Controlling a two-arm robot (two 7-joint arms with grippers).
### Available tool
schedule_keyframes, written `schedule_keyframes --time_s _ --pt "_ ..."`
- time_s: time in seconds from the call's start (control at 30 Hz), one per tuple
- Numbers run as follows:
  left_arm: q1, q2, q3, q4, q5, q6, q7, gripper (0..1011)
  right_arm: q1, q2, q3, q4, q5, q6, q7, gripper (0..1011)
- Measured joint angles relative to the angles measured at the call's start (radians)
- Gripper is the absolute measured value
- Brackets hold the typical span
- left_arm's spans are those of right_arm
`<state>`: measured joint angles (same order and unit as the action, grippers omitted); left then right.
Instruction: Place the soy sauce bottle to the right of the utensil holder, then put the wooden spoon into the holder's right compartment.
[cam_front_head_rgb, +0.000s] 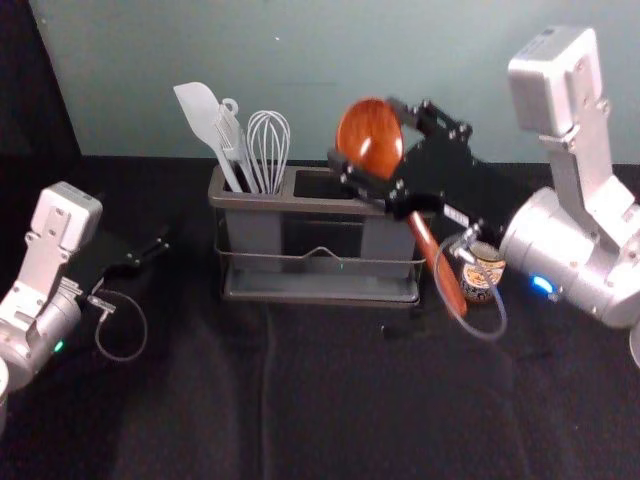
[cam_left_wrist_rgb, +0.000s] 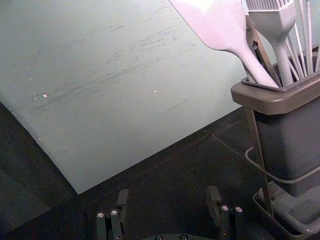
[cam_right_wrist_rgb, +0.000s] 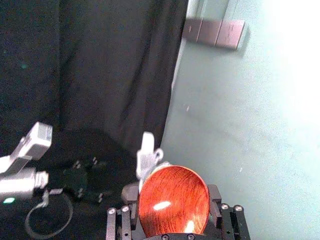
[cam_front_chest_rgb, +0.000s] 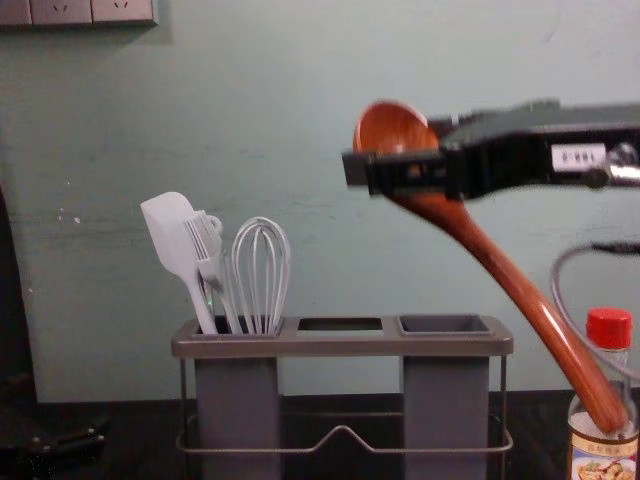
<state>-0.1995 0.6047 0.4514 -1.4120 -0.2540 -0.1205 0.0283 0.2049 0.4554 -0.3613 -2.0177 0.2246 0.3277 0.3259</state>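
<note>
Risk: lowering the wooden spoon (cam_front_chest_rgb: 500, 272) at its present slant can drive the handle tip into the soy sauce bottle (cam_front_head_rgb: 484, 278) and tip it. The cause is the tip's overlap with the bottle in the chest view. A slanted descent can also lodge the shaft on the rim of the utensil holder (cam_front_chest_rgb: 340, 345), outside the right compartment (cam_front_chest_rgb: 445, 400). The rounded bowl may pivot in the grip on contact.

Orientation: bowl uppermost, handle downward and outward to the right. The long axis is oblique, and must probably be brought near vertical before insertion.

Position: the spoon is raised, bowl above the holder's rim, handle extending beyond its right end. The bottle stands upright on the worktop (cam_front_head_rgb: 200, 400), just beside the holder's right end.

End effectors: the right gripper (cam_front_head_rgb: 366, 132), above the holder's right part, is closed around the bowl. The left gripper (cam_left_wrist_rgb: 168, 200), fingers wide apart and holding nothing, is parked toward the worktop's left edge.
</note>
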Motion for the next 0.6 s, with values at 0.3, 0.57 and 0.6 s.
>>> schedule_keyframes --time_s 0.3,0.57,0.6 --pt "0.0 0.0 0.0 0.0 0.0 0.0 0.0 1005 0.055 -0.047 -0.012 0.068 -0.053 -0.131 -0.005 838" --pt "0.0 0.0 0.0 0.0 0.0 0.0 0.0 1005 0.116 -0.117 -0.014 0.173 -0.091 -0.205 -0.026 838" --pt "0.0 0.0 0.0 0.0 0.0 0.0 0.0 1005 0.12 -0.123 -0.012 0.182 -0.092 -0.208 -0.027 839"
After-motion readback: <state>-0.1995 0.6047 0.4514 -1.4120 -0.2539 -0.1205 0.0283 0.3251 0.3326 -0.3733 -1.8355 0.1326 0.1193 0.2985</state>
